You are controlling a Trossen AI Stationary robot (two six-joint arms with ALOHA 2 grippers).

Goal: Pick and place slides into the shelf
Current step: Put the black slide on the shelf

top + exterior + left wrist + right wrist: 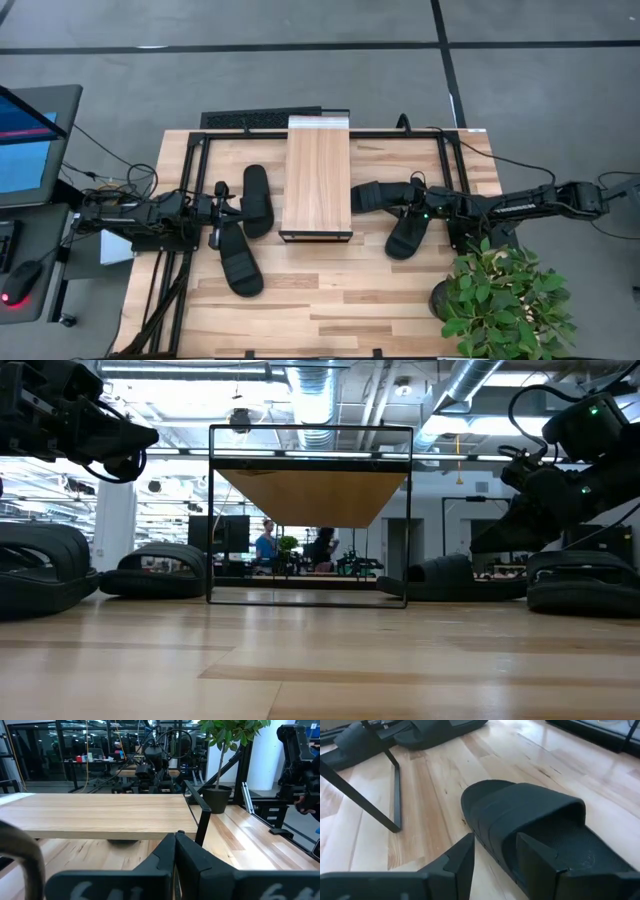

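Your right gripper [495, 857] has its fingers spread astride the strap edge of a slide [540, 830], lined up to pinch; left gripper [175, 865] waits pressed together.

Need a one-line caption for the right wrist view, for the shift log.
Right pincer, open, poised at the ribbed strap of a black slide lying on the table.

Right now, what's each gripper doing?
Left gripper: shut, holding nothing.
Right gripper: open, fingers either side of a slide's edge, not clamped.
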